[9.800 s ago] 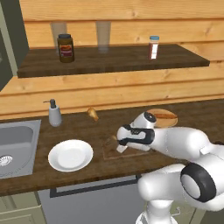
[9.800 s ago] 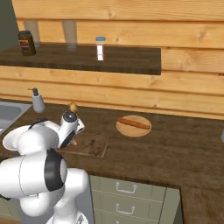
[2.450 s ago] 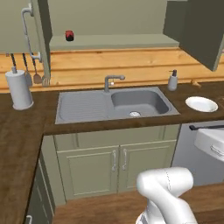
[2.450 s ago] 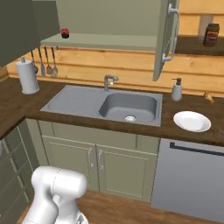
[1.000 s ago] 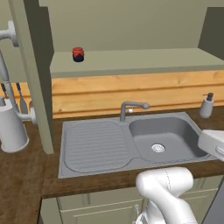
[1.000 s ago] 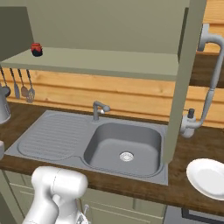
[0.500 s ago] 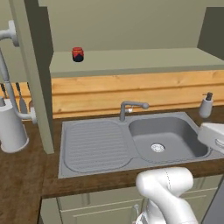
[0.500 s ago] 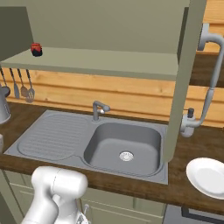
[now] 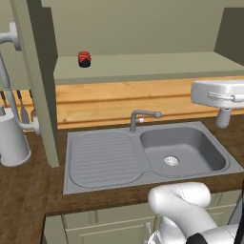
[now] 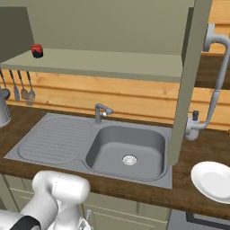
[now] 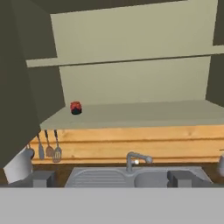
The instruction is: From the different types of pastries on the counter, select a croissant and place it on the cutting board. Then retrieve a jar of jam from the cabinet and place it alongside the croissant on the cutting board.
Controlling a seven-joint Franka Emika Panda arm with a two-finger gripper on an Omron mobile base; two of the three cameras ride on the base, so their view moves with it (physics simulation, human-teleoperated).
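Note:
The jar of jam (image 9: 84, 59) is small and dark with a red lid. It stands alone at the left end of the open cabinet's shelf (image 10: 37, 50), above the sink. In the hand view the jar (image 11: 75, 107) lies far ahead, up and to the left. My gripper (image 11: 111, 179) is open, its tips wide apart with nothing between them. Its white body (image 9: 218, 93) hangs at the right of the left base view, well short of the shelf. The croissant and the cutting board are out of view.
A grey sink (image 9: 105, 157) with a faucet (image 9: 143, 116) lies under the cabinet. Open cabinet doors (image 9: 35, 81) (image 10: 188, 76) stick out on both sides. A paper towel roll (image 9: 12, 140), hanging utensils (image 10: 22, 90), a soap dispenser (image 9: 223, 116) and a white plate (image 10: 213, 179) flank the sink.
The base drove from the pastry counter to the sink and closed in on the cabinet. In the last half second the white hand rose at the right of the left base view.

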